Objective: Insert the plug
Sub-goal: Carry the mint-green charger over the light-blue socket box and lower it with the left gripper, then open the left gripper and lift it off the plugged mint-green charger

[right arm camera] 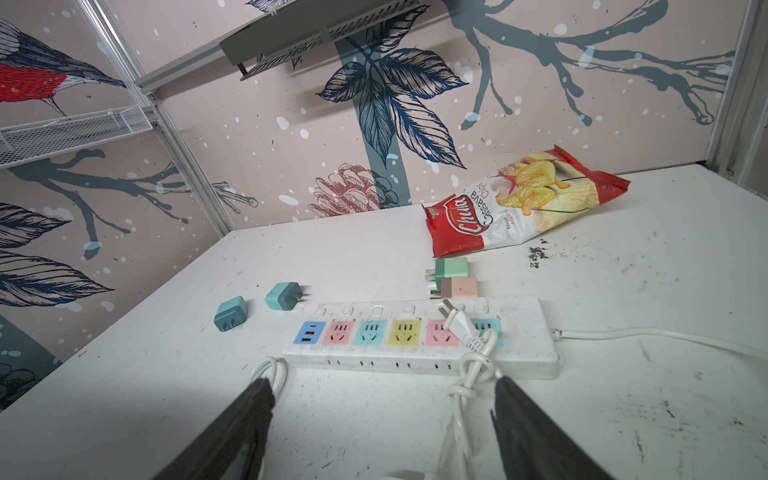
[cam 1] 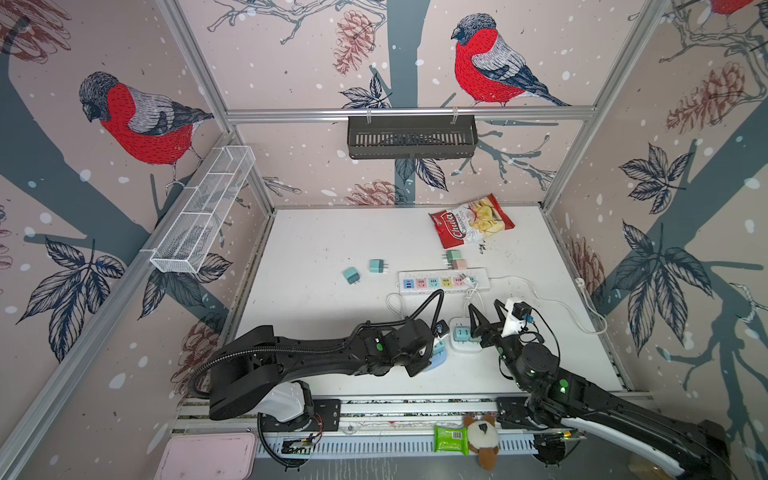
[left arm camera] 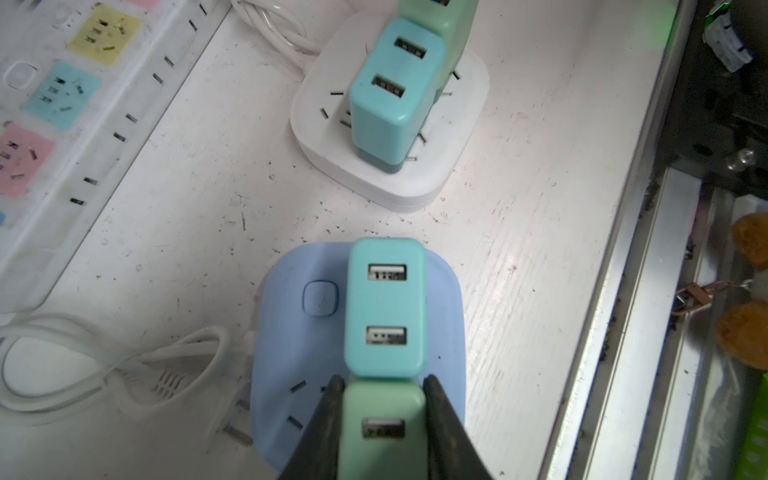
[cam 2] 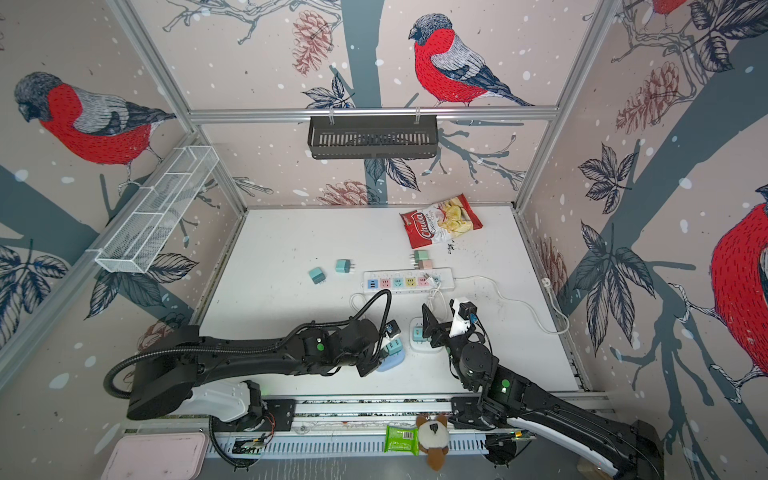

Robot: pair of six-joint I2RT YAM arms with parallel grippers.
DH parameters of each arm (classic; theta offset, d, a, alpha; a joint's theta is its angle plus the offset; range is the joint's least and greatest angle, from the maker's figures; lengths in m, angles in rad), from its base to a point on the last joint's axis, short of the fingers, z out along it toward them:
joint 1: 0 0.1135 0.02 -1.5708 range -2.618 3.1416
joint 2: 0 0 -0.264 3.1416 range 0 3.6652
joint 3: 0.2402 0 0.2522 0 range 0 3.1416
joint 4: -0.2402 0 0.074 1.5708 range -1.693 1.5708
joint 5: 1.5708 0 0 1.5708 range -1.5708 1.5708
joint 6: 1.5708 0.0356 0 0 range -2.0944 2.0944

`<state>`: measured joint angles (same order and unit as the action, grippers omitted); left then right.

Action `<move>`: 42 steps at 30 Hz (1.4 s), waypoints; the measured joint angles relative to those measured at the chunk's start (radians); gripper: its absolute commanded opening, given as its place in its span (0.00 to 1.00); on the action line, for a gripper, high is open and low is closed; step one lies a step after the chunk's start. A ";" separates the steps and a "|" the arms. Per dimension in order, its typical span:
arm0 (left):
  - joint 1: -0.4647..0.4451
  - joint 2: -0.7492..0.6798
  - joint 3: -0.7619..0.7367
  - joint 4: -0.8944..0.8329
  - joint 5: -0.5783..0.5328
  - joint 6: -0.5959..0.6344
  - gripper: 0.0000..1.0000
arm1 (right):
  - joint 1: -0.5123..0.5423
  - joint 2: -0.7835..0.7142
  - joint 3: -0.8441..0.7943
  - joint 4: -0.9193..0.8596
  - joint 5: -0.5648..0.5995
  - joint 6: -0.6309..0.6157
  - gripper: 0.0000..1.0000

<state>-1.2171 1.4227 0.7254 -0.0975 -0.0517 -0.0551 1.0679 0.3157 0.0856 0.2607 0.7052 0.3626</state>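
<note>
While clamped between the two dark fingers of the left gripper (left arm camera: 382, 381), the pale green plug (left arm camera: 382, 428) stands upright over the blue socket block (left arm camera: 291, 353), USB ports facing up, touching a teal plug (left arm camera: 384, 307) seated on the same block; whether its prongs are fully home cannot be told. Right gripper (right arm camera: 382, 386): jaws spread wide, nothing between them, hovering over the white table (right arm camera: 623, 291). White square socket (left arm camera: 453, 166), near the blue one: one teal charger (left arm camera: 386, 95) and one green charger (left arm camera: 449, 16) plugged in side by side. Long power strip (right arm camera: 519, 332): coloured outlets in a row, a loose white cord plug (right arm camera: 457, 324) lying across it. Loose items on the table: two teal adapters (right arm camera: 230, 313) (right arm camera: 282, 296) left of the strip; a green adapter (right arm camera: 452, 268) and a pink adapter (right arm camera: 459, 286) touching each other just behind it. Chips bag (right arm camera: 519, 199): red and white, lying flat near the back wall.
</note>
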 measured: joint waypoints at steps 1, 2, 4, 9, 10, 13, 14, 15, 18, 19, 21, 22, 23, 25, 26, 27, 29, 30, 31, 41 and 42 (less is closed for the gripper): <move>-0.001 -0.006 -0.005 0.001 0.000 0.000 0.00 | -0.001 0.000 0.000 0.000 0.000 0.000 0.84; -0.001 -0.015 -0.011 -0.003 0.000 0.000 0.00 | -0.001 0.000 0.000 0.000 -0.001 0.000 0.84; -0.001 -0.035 -0.023 -0.017 0.003 0.000 0.00 | -0.001 -0.001 0.000 0.000 -0.001 0.000 0.84; -0.001 -0.081 -0.046 -0.048 0.030 0.003 0.00 | -0.002 -0.001 0.000 0.000 -0.001 0.000 0.84; -0.001 -0.085 -0.048 -0.050 0.040 0.003 0.00 | -0.002 -0.001 0.000 0.000 -0.001 0.000 0.84; -0.005 -0.089 -0.052 -0.051 0.076 0.008 0.00 | -0.003 -0.001 0.000 0.000 -0.001 0.000 0.84; -0.010 -0.090 -0.052 -0.051 0.082 0.008 0.00 | -0.003 -0.002 0.000 0.000 -0.001 0.000 0.84; -0.016 -0.090 -0.053 -0.051 0.087 0.010 0.00 | -0.003 -0.002 0.000 0.000 -0.001 0.000 0.84; -0.035 -0.097 -0.058 -0.051 0.106 0.011 0.00 | -0.003 -0.002 0.000 0.000 -0.001 0.000 0.84; -0.040 -0.099 -0.059 -0.052 0.109 0.012 0.00 | -0.003 -0.002 0.000 0.000 -0.001 0.000 0.84; -0.044 -0.106 -0.063 -0.057 0.117 0.013 0.00 | -0.003 -0.002 0.000 0.000 -0.001 0.000 0.84; -0.045 -0.110 -0.064 -0.060 0.120 0.015 0.00 | -0.004 -0.002 0.000 0.000 -0.001 0.000 0.84; -0.047 -0.113 -0.065 -0.064 0.122 0.019 0.00 | -0.004 -0.002 0.000 0.000 -0.001 0.000 0.84; -0.052 -0.119 -0.068 -0.069 0.127 0.023 0.01 | -0.004 -0.002 0.000 0.000 -0.002 0.000 0.84; -0.053 -0.120 -0.068 -0.069 0.127 0.028 0.10 | -0.004 -0.002 0.000 0.000 -0.002 0.000 0.84; -0.055 -0.121 -0.069 -0.071 0.126 0.028 0.29 | -0.005 -0.002 0.000 0.000 -0.002 0.000 0.84; -0.059 -0.124 -0.071 -0.071 0.126 0.028 0.98 | -0.006 -0.002 -0.001 0.000 -0.002 0.000 0.85; -0.062 -0.126 -0.072 -0.071 0.126 0.028 0.98 | -0.006 -0.002 -0.001 0.000 -0.002 0.000 0.84; -0.064 -0.129 -0.073 -0.069 0.126 0.026 0.99 | -0.006 -0.002 -0.001 0.000 -0.002 0.000 0.85; -0.069 -0.449 -0.105 -0.011 0.059 -0.015 0.99 | -0.011 -0.001 -0.008 0.002 -0.002 0.000 0.86; -0.069 -0.503 -0.114 0.012 0.023 -0.042 0.99 | -0.014 -0.001 -0.005 0.001 -0.002 0.000 0.86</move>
<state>-1.2858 0.9199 0.6113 -0.0853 -0.0288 -0.0975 1.0538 0.3149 0.0807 0.2619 0.7033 0.3622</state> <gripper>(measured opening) 0.991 0.860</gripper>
